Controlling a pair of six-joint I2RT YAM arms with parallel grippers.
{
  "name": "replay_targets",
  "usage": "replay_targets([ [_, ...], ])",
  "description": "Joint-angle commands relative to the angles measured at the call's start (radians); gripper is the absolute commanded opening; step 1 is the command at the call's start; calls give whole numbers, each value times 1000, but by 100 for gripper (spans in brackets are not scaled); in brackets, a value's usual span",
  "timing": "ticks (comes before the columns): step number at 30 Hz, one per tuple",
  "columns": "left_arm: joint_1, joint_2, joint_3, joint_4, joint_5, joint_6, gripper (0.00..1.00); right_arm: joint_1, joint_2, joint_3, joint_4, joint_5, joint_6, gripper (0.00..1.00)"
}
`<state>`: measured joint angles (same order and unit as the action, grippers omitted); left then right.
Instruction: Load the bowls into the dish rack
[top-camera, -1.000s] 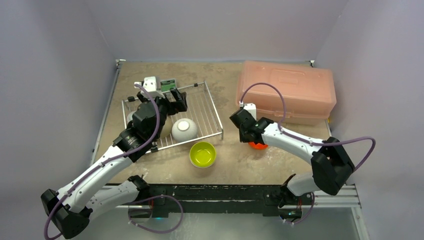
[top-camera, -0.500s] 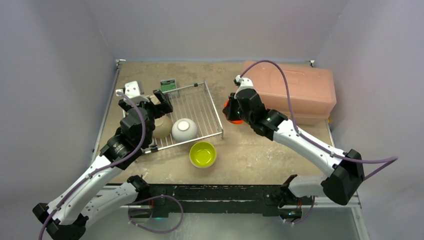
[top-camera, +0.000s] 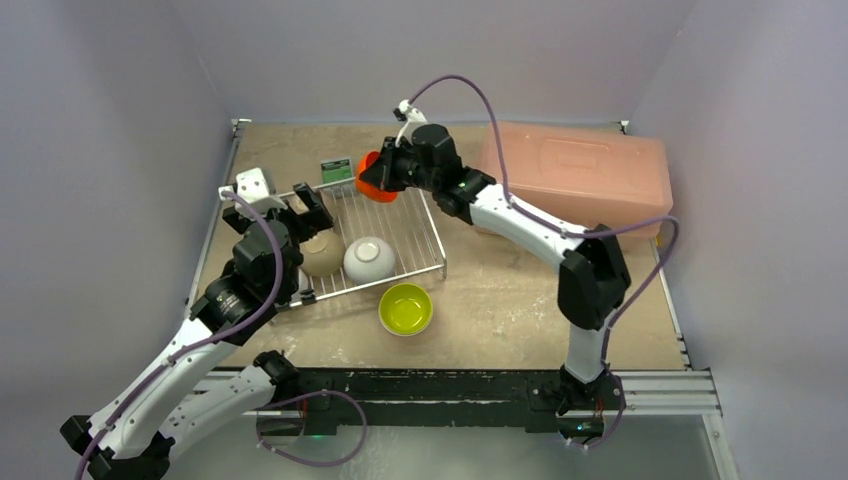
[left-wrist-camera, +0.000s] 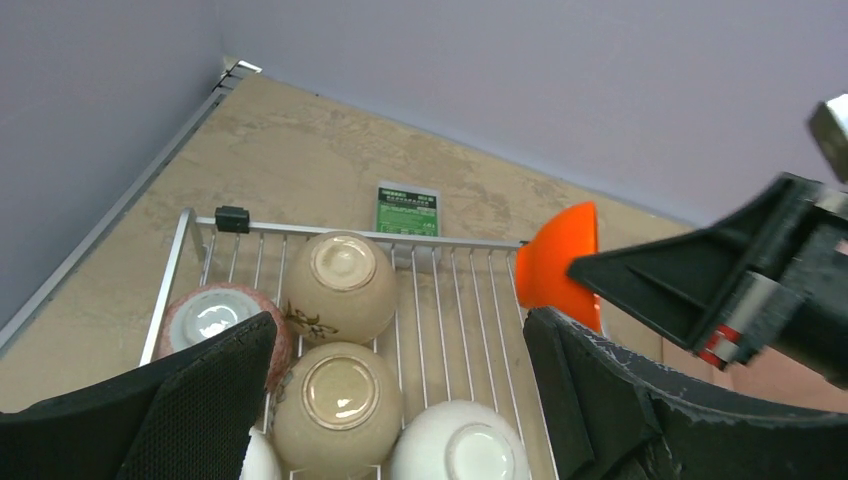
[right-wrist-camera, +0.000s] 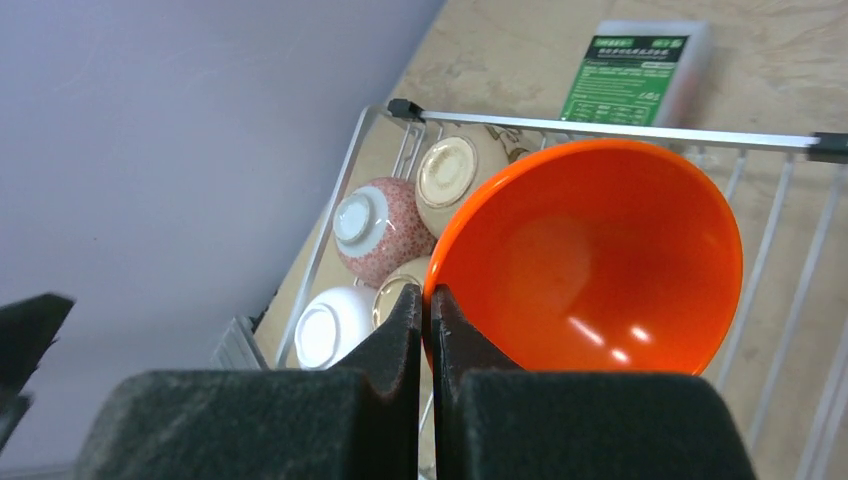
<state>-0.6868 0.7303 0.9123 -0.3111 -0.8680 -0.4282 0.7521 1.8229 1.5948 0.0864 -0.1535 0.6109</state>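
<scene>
Your right claw (right-wrist-camera: 428, 298) pinched orange bowl (right-wrist-camera: 600, 260) by rim, over rack (right-wrist-camera: 620, 129) far-right corner; bare wires lay below, nearward. Your left claw (left-wrist-camera: 400, 325) spread, empty, over left-side bowls (left-wrist-camera: 338, 285).

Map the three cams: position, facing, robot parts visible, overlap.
Top external: fixed above and behind the bases, looking down across the table; the left arm and right arm show whole.
Left wrist: on the left arm, looking down into the dish rack; the open left gripper frames the bottom edge.
Right wrist: on the right arm, looking down past the shut right gripper at the orange bowl it pinches by the rim.
Shared: all three show the dish rack and orange bowl; the left wrist view also catches the right gripper.
</scene>
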Motion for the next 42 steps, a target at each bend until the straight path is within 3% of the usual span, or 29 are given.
replay_targets([
  [1, 2, -28, 21, -35, -32, -20, 95, -2, 91, 122, 100, -141, 84, 0],
  [14, 2, 7, 60, -101, -28, -18, 95, -28, 266, 16, 571, -348, 383, 0],
  [35, 3, 44, 49, -103, -34, -24, 95, -80, 464, 9, 916, -471, 653, 0],
  [42, 2, 48, 49, -107, -35, -29, 95, -92, 472, -62, 993, -470, 698, 0],
])
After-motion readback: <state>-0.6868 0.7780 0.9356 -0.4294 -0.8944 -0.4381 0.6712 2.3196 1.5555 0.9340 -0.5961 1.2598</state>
